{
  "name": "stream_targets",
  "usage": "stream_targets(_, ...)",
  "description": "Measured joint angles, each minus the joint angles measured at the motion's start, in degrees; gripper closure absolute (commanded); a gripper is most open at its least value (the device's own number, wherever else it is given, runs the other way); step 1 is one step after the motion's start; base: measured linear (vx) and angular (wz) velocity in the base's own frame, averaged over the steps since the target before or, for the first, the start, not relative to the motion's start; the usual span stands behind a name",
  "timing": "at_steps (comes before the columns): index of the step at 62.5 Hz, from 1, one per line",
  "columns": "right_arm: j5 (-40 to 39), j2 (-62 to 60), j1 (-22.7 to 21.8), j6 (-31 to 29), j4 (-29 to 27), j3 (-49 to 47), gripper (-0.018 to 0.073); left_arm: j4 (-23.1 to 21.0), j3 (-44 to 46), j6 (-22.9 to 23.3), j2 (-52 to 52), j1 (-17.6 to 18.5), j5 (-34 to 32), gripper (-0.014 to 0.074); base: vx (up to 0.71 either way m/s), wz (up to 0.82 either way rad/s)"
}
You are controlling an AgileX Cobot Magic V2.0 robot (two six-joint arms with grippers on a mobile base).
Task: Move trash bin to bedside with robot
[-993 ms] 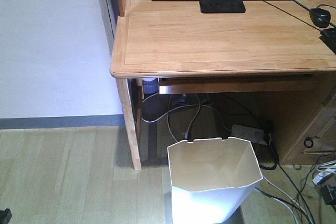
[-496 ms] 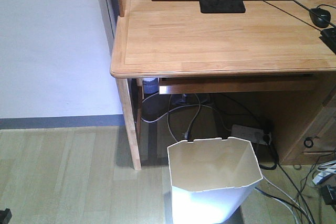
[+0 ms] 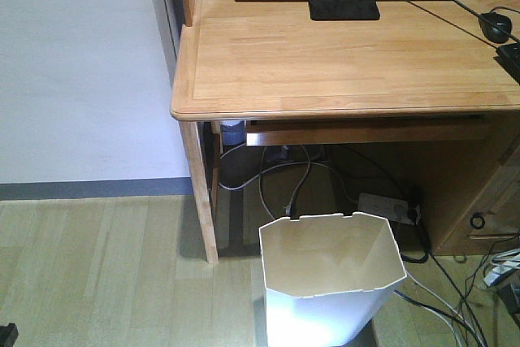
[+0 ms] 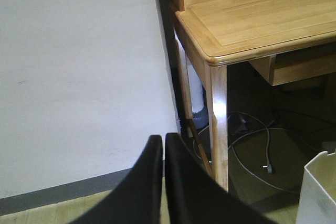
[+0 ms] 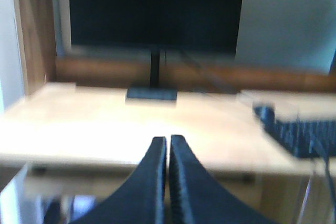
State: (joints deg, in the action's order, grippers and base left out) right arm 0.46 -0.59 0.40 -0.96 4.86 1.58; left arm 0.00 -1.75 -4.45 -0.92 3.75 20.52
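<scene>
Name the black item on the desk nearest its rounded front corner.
The flat rectangular monitor base; the mouse lies far across the desk.

Light wooden desk (image 3: 341,54) beside a plain white wall (image 3: 81,62) with grey skirting strip (image 3: 89,188); pale wood-plank floor (image 3: 97,274); a dark blurred screen (image 5: 152,9), probably a monitor, on the desk.

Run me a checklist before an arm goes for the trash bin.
1. Upright: ok, the trash bin stands before the desk.
2. Empty: ok, nothing shows inside it.
3. Free left claw: ok, shut on nothing.
4. Free right claw: ok, shut on nothing.
5. Path clear of cables: cannot tell, they run close beside the bin.
6. Sight of the bed: not ok, no view shows it.
</scene>
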Motion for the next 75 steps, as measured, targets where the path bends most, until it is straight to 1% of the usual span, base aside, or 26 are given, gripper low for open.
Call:
stream_targets(10, -7.7, 0.0, 0.0, 0.0, 0.0, 0.0, 0.0567, 0.0, 0.0, 0.0, 0.0, 0.0, 0.0, 0.0603, 0.0, 0.0)
stream_targets(16, -8.5, 0.0, 0.0, 0.6, 0.0, 0.0, 0.0567, 0.0, 0.0, 0.0, 0.0, 0.0, 0.0, 0.0603, 0.0, 0.0)
stream_targets(25, -2.5, 0.4, 0.0, 1.6, 0.0, -1.8, 0.0567, 0.0, 0.0, 0.0, 0.0, 0.0, 0.0, 0.0603, 0.0, 0.0)
stream_targets(30, 0.5, 2.5, 0.0, 1.7, 0.0, -3.9, 0.0567, 0.0, 0.0, 0.0, 0.0, 0.0, 0.0, 0.0603, 0.0, 0.0)
stream_targets(45, 7.4, 15.4, 0.0, 1.9, -0.1, -12.3, 0.0567, 0.0, 0.0, 0.0, 0.0, 0.0, 0.0, 0.0603, 0.0, 0.0)
stream_targets(60, 18.4, 30.3, 0.0, 1.9, -3.3, -21.6, 0.0567, 0.0, 0.0, 0.0, 0.0, 0.0, 0.0, 0.0603, 0.0, 0.0)
stream_targets(65, 22.7, 33.4, 0.0, 2.0, -3.8, -23.4, 0.0567, 0.0, 0.0, 0.0, 0.0, 0.0, 0.0, 0.0603, 0.0, 0.0)
stream_targets(75, 26.1, 37.1, 0.0, 2.0, -3.9, -23.7, 0.0567, 0.0, 0.0, 0.0, 0.0, 0.0, 0.0, 0.0603, 0.0, 0.0)
